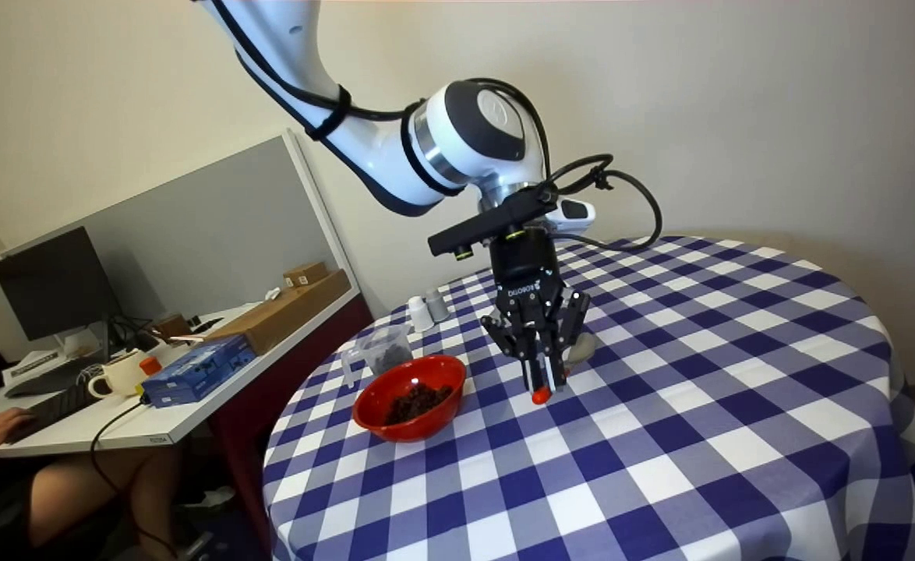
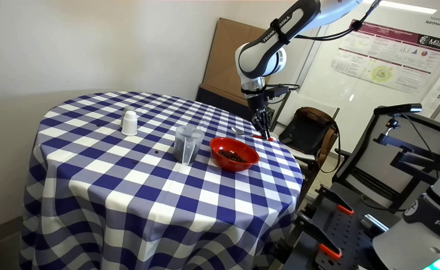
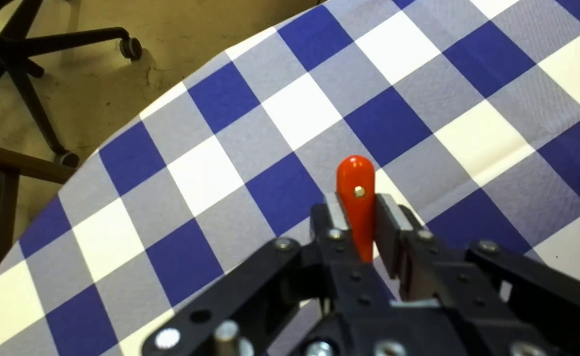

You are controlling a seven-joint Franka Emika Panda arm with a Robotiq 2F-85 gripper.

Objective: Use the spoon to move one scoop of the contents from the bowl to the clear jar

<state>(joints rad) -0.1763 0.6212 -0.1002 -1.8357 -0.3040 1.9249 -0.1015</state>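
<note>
The spoon is held over the tablecloth, its red handle (image 3: 356,173) between my fingers and its silvery scoop end (image 2: 237,130) pointing away; I cannot tell whether the scoop end is clear of the cloth. My gripper (image 3: 360,212) points down and is closed around the handle, a finger on each side; it also shows in both exterior views (image 1: 545,380) (image 2: 266,135). The red bowl (image 1: 426,430) (image 2: 232,167) stands beside the gripper, holding dark brown contents (image 1: 418,403) (image 2: 232,155). The clear jar (image 1: 386,348) (image 2: 185,145), with a handle, stands by the bowl with dark matter inside. Bowl and jar are outside the wrist view.
A white shaker (image 1: 420,314) (image 2: 129,123) and a grey shaker (image 1: 436,305) stand beyond the jar. A few dark bits (image 2: 156,152) lie on the checked cloth. The table's edge (image 3: 142,118) runs close to the gripper. A desk (image 1: 138,421) stands beside the table.
</note>
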